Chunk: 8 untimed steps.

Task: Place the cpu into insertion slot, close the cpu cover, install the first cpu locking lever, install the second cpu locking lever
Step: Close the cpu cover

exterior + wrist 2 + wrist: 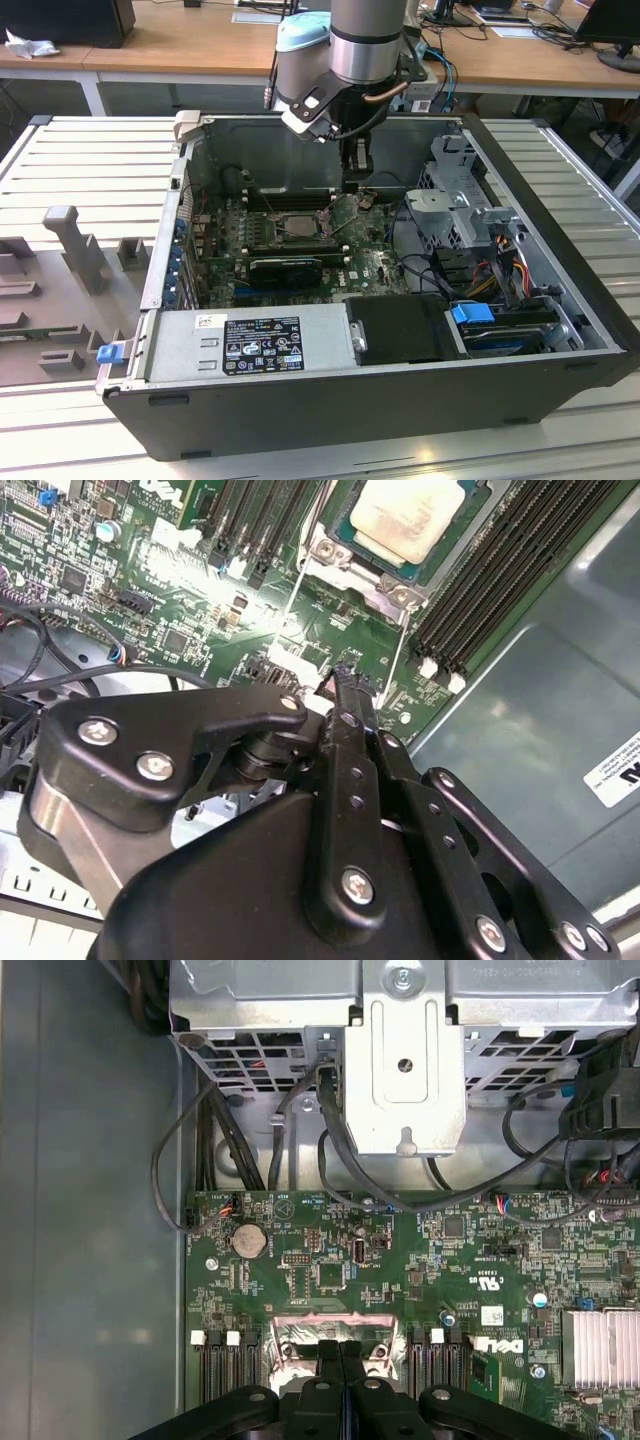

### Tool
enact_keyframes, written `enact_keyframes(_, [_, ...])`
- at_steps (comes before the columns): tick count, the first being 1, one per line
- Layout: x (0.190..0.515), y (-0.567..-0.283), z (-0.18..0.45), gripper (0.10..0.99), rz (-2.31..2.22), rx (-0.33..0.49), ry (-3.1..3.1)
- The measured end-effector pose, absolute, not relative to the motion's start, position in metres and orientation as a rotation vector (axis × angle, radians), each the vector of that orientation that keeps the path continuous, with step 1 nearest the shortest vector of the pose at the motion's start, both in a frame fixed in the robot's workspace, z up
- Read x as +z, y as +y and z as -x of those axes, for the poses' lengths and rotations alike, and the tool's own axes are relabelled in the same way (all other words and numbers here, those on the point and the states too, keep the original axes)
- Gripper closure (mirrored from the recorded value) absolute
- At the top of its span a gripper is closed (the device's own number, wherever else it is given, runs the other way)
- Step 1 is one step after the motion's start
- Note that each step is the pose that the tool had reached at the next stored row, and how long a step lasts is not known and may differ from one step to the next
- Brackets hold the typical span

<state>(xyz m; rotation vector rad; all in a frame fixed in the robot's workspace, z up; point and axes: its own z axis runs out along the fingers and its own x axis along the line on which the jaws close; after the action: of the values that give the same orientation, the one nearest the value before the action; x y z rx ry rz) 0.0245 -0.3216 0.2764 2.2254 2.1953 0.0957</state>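
The cpu (405, 515), a pale beige square chip, lies flat in the insertion slot (440, 568) on the green board, seen in the second wrist view. In the exterior view the cpu (291, 226) sits mid-board. The cpu cover (330, 1332), a shiny metal frame, stands raised and tilted on its hinge. Its thin side rails (293, 595) run from the socket toward my fingertips. My black gripper (345, 680) is shut with nothing between its fingers, its tip right at the cover's free edge. In the exterior view the gripper (356, 183) hangs just to the right of the raised cover (345, 212).
Long black memory slots (500, 570) flank the socket. A metal drive cage (405, 1060) with loose cables (500, 260) stands on the exterior view's right. A power supply (260, 345) fills the case's near side. A finned heat sink (600, 1345) sits on the board.
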Motion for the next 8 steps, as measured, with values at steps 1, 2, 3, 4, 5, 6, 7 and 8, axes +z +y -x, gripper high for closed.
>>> enact_keyframes(1, [0.2764,-0.3216,-0.025,0.98,-2.225,0.096,2.195])
enact_keyframes(2, [0.2764,-0.3216,-0.0252,0.98,-2.225,0.096,2.195])
enact_keyframes(3, [0.2763,-0.3216,-0.0255,0.98,-2.225,0.096,2.195])
enact_keyframes(4, [0.2763,-0.3216,-0.0259,0.98,-2.225,0.096,2.195])
enact_keyframes(5, [0.2763,-0.3216,-0.0267,0.98,-2.225,0.096,2.195])
enact_keyframes(6, [0.2763,-0.3216,-0.0271,0.98,-2.225,0.096,2.195])
enact_keyframes(7, [0.2763,-0.3216,-0.0274,0.98,-2.225,0.096,2.195])
enact_keyframes(8, [0.2763,-0.3216,-0.0276,0.98,-2.225,0.096,2.195])
